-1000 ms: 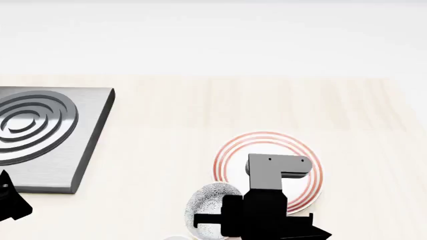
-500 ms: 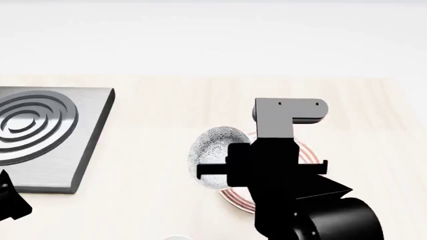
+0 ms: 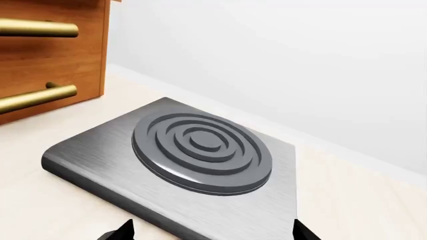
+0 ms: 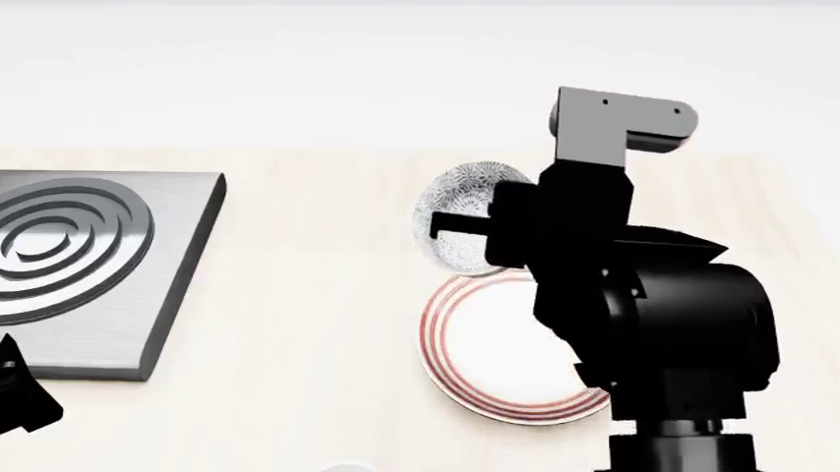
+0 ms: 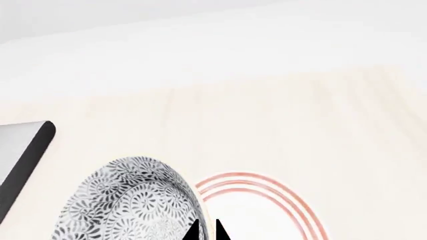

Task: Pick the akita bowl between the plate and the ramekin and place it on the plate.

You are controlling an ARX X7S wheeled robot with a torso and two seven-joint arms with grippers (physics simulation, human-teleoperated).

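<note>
My right gripper (image 4: 462, 224) is shut on the rim of the akita bowl (image 4: 475, 211), a grey-and-white speckled bowl held tilted in the air beyond the far edge of the plate (image 4: 499, 346). The right wrist view shows the bowl (image 5: 127, 200) beside the red-ringed plate (image 5: 267, 210), with the fingertips of the right gripper (image 5: 205, 231) pinching its rim. Only a pale sliver that may be the ramekin (image 4: 348, 468) shows at the head view's bottom edge. In the left wrist view my left gripper (image 3: 213, 232) is open, fingertips wide apart, holding nothing.
A grey metal burner slab (image 4: 79, 256) with raised rings lies at the left of the counter, right under the left gripper (image 4: 20, 398). A wooden cabinet with brass handles (image 3: 53, 50) stands to the left of the slab (image 3: 200, 150). The right arm hides the plate's right side.
The right arm has lifted the bowl from the counter near the plate's front left and carried it up and away, past the plate's far edge. The left arm has not moved.
</note>
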